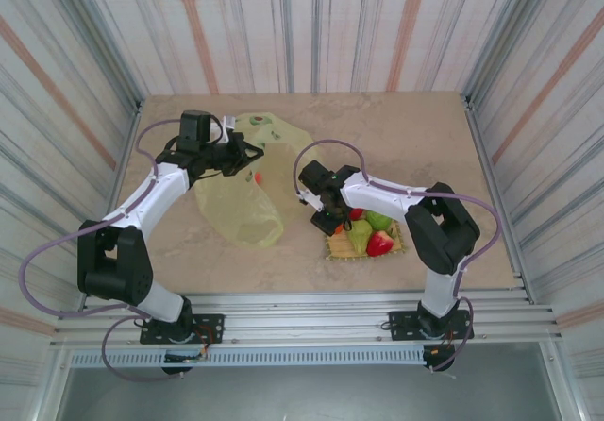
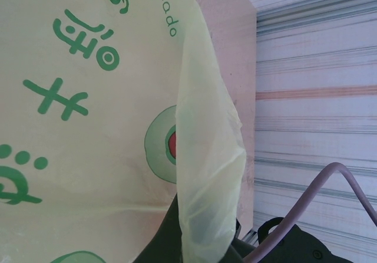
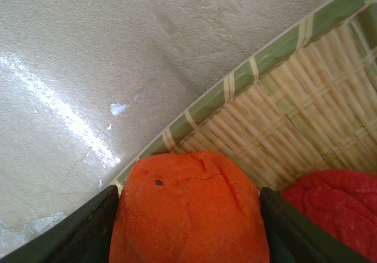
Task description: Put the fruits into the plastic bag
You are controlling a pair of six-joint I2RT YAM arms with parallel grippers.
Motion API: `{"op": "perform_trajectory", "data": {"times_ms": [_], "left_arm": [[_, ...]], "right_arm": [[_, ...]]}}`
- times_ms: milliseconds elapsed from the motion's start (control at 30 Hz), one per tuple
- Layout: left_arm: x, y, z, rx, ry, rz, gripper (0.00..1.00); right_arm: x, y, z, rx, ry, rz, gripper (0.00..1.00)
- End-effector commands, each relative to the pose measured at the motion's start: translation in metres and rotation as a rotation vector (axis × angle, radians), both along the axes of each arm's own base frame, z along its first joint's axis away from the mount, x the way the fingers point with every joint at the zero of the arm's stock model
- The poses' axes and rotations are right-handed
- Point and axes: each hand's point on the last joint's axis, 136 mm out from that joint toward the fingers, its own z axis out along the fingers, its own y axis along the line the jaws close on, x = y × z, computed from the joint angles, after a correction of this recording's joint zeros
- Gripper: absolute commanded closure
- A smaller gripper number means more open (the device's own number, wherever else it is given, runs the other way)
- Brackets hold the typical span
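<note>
Orange toy fruit (image 3: 188,204) sat between closing right gripper (image 3: 191,230) jaws for lifting; left gripper (image 1: 247,155) jaws pinched plastic bag (image 1: 241,204) rim, apparently holding it open.

Bright, even light, a white glare streak on the table (image 3: 65,107), light glowing through the plastic bag (image 2: 88,133).

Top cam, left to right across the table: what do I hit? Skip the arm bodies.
plastic bag → right claw around an orange → green pear → red apple. Left claw overlaps the bag and the mat spans the fruits, so both are left out.
</note>
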Motion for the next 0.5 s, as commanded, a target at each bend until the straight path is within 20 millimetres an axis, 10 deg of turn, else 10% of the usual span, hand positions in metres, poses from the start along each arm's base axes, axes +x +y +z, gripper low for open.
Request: {"op": "perform_trajectory", "data": {"times_ms": [0,267,467], "left_arm": [[0.0,0.0,0.002,-0.009,-0.018,-0.019,1.0],[-0.001,-0.001,0.001,-0.012,-0.015,-0.021,1.0],[-0.001,-0.002,0.004,-0.02,-0.017,-0.022,1.0]], "right_arm": [[-0.006,-0.002,0.001,-0.006,0.014,0.012,0.42],[-0.01,0.014,0.038,0.162,-0.011,-0.007,0.48],[-0.014,0.066,0.088,0.503,-0.058,-0.008,0.48]]}}
